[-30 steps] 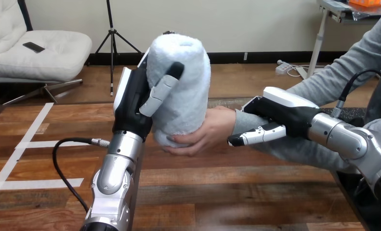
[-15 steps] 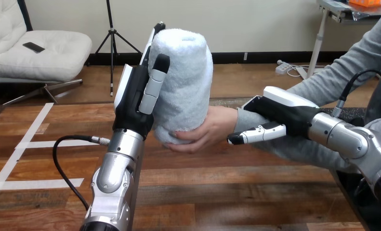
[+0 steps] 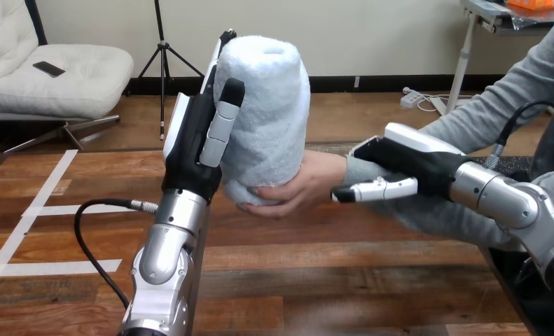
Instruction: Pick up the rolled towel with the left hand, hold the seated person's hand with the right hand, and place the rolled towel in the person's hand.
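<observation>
Watching the feed, I saw the left robot hand [image 3: 190,147] spread wide, thumb and fingers straight on either side of the upright rolled towel [image 3: 270,105], touching it. The person's hand [image 3: 305,183] cupped the towel's lower end, just right of that palm. The right robot hand [image 3: 407,157] lay against the person's wrist; I could not tell its grip.

Black left hand [image 3: 188,154], right hand [image 3: 410,162]; white back shells; forearms [image 3: 165,245] silver, seemingly rounded.
</observation>
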Tool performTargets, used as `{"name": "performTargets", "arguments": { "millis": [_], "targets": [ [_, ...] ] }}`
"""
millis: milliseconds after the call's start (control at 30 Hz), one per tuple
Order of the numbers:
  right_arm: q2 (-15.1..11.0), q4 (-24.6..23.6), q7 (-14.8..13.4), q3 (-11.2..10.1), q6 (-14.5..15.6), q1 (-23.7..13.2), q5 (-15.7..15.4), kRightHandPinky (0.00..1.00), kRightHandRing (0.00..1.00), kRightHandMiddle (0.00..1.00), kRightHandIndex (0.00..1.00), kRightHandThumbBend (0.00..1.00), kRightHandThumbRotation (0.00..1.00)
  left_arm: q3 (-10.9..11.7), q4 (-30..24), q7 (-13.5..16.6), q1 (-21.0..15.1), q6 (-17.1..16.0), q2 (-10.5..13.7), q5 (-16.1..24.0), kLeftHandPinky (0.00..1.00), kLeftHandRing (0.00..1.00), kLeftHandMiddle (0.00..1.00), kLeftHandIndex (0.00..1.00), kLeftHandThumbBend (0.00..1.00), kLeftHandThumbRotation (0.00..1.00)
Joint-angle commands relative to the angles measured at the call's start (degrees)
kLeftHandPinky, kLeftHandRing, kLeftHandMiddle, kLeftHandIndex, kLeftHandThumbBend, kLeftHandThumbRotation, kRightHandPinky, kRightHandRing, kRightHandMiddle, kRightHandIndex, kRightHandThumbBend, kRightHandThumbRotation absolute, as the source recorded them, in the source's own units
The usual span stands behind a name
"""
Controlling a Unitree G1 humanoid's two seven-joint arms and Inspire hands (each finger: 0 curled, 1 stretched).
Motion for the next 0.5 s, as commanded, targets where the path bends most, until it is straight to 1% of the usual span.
{"name": "performTargets", "arguments": {
  "millis": [0, 200, 333, 467],
  "targets": [
    [-0.19, -2.30, -0.68, -2.17, -1.36, -3.08, 1.66, 0.57, 0.63, 0.66, 0.69, 1.00, 0.85, -0.10, -3.67, 0.62, -0.38, 0.27, 0.18, 0.02, 1.00, 1.00, 1.00, 1.00, 1.00, 1.00],
    [0.17, -1.78, -0.45, -3.27, -2.59, -2.68, 2.93, 0.61, 0.67, 0.70, 0.72, 1.00, 0.87, 0.25, -5.01, 0.87, 0.36, 0.59, -0.52, -1.07, 1.00, 1.00, 1.00, 1.00, 1.00, 1.00],
    [0.47, -1.46, -0.50, -3.90, -2.75, -2.41, 3.79, 0.63, 0.69, 0.71, 0.73, 1.00, 0.88, 0.35, -5.99, 1.09, 0.97, 0.81, -0.80, -1.51, 1.00, 1.00, 1.00, 1.00, 1.00, 1.00],
    [0.58, -1.32, -0.38, -4.27, -2.97, -2.23, 4.32, 0.66, 0.71, 0.72, 0.74, 1.00, 0.92, 0.45, -6.83, 1.48, 1.49, 1.00, -1.04, -1.73, 1.00, 1.00, 1.00, 1.00, 1.00, 1.00]
  ]
}}
